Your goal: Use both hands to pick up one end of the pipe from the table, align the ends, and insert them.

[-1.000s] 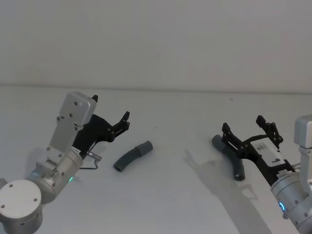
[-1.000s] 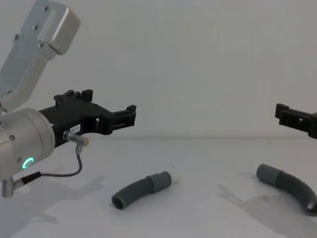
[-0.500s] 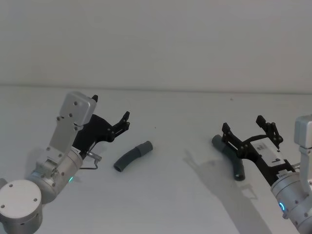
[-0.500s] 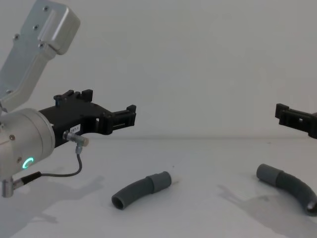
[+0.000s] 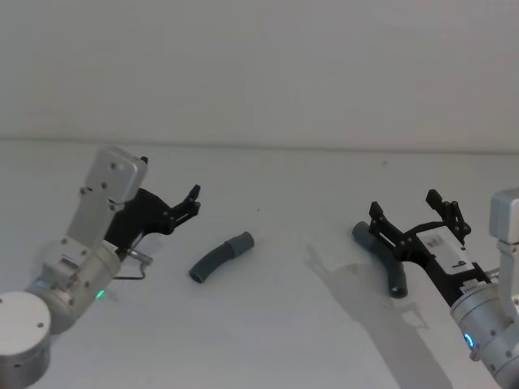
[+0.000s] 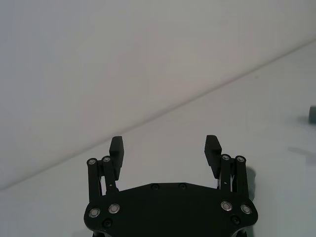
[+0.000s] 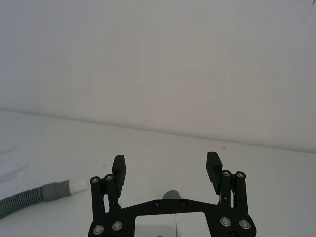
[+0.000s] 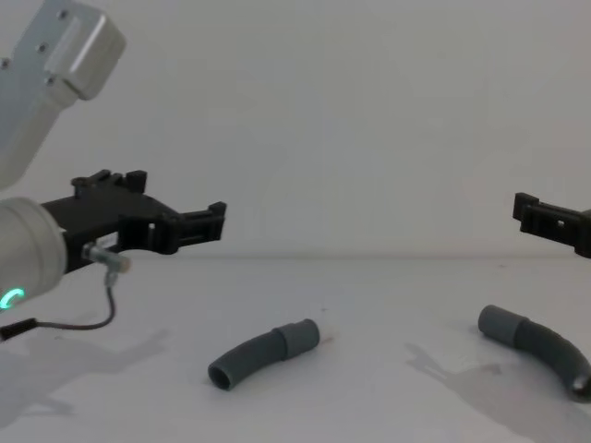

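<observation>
Status: neither piece is lifted. Left gripper (image 6: 164, 147) hovers above the bench (image 5: 284, 340), fingers spread wide and empty, beside the left hose piece (image 5: 217, 261) but apart from it. Right gripper (image 5: 405, 207) hangs over the right hose piece (image 8: 540, 343), fingers likewise wide apart, holding nothing. Both pieces lie flat and well apart, the left cuff (image 5: 241, 242) turned toward the middle. Recommendation: have each gripper straddle the corrugated body just behind its cuff, square across the hose, leaving the cuff free for mating. Close only once centred, as the curved pieces would likely roll.
</observation>
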`<state>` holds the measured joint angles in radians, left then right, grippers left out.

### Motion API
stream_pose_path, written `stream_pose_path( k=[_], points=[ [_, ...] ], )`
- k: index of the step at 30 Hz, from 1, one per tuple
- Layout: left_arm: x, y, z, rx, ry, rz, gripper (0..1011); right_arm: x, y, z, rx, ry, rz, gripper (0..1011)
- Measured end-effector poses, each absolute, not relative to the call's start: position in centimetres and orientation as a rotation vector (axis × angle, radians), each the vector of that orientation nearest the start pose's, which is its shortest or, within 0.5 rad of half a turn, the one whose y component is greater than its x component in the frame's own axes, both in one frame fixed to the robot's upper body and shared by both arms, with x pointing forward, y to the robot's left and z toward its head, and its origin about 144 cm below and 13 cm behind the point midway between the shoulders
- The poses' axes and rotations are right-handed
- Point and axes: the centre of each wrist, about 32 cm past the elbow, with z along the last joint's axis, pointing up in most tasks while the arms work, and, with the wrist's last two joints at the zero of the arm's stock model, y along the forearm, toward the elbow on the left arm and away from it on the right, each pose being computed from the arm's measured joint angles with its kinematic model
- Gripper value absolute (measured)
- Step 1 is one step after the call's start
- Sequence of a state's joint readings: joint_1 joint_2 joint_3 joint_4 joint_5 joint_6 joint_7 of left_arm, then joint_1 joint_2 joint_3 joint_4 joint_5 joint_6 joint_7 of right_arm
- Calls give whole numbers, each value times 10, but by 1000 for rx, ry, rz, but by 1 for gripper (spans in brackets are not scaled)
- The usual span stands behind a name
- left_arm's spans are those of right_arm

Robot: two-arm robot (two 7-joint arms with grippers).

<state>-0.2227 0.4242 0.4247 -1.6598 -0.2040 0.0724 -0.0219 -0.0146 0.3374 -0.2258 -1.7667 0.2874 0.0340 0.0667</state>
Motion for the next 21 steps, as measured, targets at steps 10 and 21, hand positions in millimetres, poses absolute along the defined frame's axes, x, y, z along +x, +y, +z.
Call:
stream_pose_path(
  k=[10, 21],
  points=[
    [485, 244, 1224, 211, -235, 1085, 1000, 443, -237, 1189, 26, -75, -1229, 1001],
    [486, 263, 1237, 258, -240, 961, 1000, 443, -237, 1189, 26, -75, -1230, 1001]
  ],
)
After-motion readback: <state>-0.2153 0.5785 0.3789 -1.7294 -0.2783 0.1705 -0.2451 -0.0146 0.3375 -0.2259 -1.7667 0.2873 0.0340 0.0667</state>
